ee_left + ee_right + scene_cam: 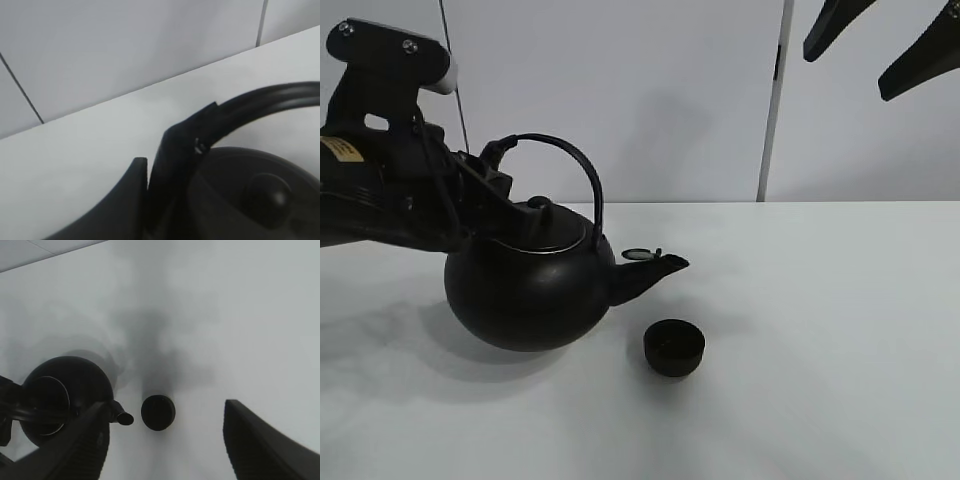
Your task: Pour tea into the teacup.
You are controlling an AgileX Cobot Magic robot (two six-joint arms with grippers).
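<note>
Left tool [498, 152] is pinched tight on the kettle [525, 300] handle [585, 170], but low on the arch near its rear foot, not at the top. That's risk no. 1: w/ an off-centre grip a heavy round belly can swing or twist in the pinch once it tips, so the pour may start w/ a jerk. Can't tell if the belly rests on the table [820, 350] or hangs just over it. The teacup [674, 348] sits upright on the table just in front of and below the spout [645, 278]. From the right wrist view the spout tip [125, 418] is beside the teacup [158, 412], w/ a small gap, not over it. Risk no. 2: tilt from here and tea likely lands on the table short of the rim, or arcs past it if tipped fast, b/c the cup mouth is tiny vs. the kettle. Risk no. 3: moving fwd to fix that could nudge the light cup w/ spout or belly; nothing steadies it. Right tool [847, 70] hangs high, well apart, spread and holding nothing. Also the lid [545, 232] looks only seated, so a steep tilt could slide it off.
</note>
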